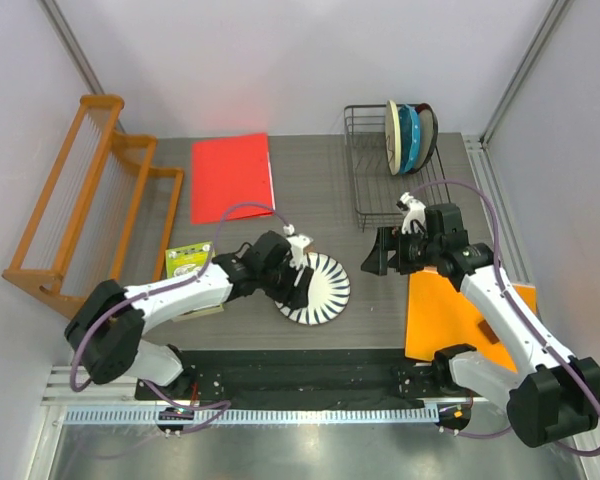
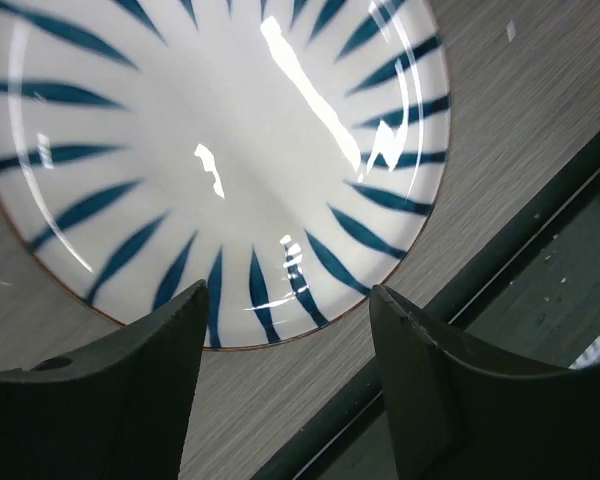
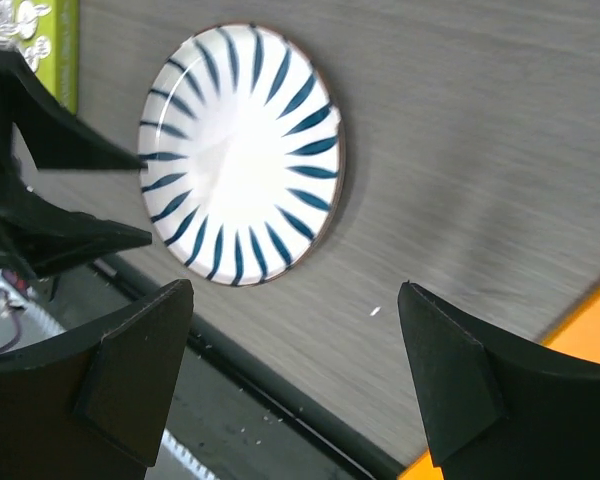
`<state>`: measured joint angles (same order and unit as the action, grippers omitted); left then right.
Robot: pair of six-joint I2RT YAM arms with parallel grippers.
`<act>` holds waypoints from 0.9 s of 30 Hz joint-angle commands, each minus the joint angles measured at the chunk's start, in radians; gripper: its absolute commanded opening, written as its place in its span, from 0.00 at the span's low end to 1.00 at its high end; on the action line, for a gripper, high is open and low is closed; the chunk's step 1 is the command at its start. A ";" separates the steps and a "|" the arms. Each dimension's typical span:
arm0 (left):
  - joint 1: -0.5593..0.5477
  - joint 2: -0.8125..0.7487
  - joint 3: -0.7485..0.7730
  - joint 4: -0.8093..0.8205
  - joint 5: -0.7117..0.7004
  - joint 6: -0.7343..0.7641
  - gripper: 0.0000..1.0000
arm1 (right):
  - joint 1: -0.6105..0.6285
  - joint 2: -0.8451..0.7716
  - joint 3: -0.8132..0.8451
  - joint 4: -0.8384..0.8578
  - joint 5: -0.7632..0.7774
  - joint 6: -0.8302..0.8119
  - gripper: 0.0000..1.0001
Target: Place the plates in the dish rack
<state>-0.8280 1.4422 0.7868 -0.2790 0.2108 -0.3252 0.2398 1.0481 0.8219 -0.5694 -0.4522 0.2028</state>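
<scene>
Left gripper [image 2: 288, 293] agape, petal plate [image 2: 210, 150] on table [image 2: 525, 120]

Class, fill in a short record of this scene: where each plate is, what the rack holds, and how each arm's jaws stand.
loose plate: white striped plate, lying flat on the table
dish rack: far right, holds three plates standing on edge
left jaws: open, at the striped plate's rim, not closed on it
right jaws: open, empty, between the loose plate and the rack
left to load: one plate
</scene>
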 commanded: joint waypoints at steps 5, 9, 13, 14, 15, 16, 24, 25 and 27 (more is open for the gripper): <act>0.160 -0.169 0.155 -0.127 -0.062 -0.093 0.80 | -0.034 -0.004 -0.182 0.170 -0.194 0.141 0.87; 0.260 -0.212 0.017 -0.071 0.068 -0.175 0.76 | -0.034 0.042 -0.262 0.278 -0.187 0.240 0.86; 0.320 -0.227 -0.139 0.105 0.260 -0.251 0.74 | -0.034 0.101 -0.323 0.388 -0.210 0.303 0.86; 0.323 -0.227 -0.176 0.160 0.265 -0.277 0.73 | -0.034 0.116 -0.332 0.397 -0.212 0.310 0.86; 0.325 -0.226 -0.190 0.181 0.269 -0.285 0.73 | -0.034 0.124 -0.340 0.405 -0.212 0.314 0.87; 0.329 -0.221 -0.199 0.201 0.268 -0.291 0.73 | -0.033 0.131 -0.345 0.428 -0.215 0.326 0.87; 0.371 -0.119 -0.228 0.274 0.295 -0.314 0.68 | -0.033 0.211 -0.391 0.551 -0.207 0.371 0.88; 0.374 -0.094 -0.224 0.308 0.298 -0.319 0.66 | -0.034 0.223 -0.394 0.562 -0.209 0.379 0.88; 0.385 -0.053 -0.196 0.314 0.314 -0.328 0.63 | -0.034 0.251 -0.402 0.615 -0.213 0.385 0.88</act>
<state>-0.4637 1.3178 0.5510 -0.0597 0.4667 -0.6231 0.2073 1.2598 0.4374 -0.0959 -0.6418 0.5468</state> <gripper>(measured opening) 0.652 0.876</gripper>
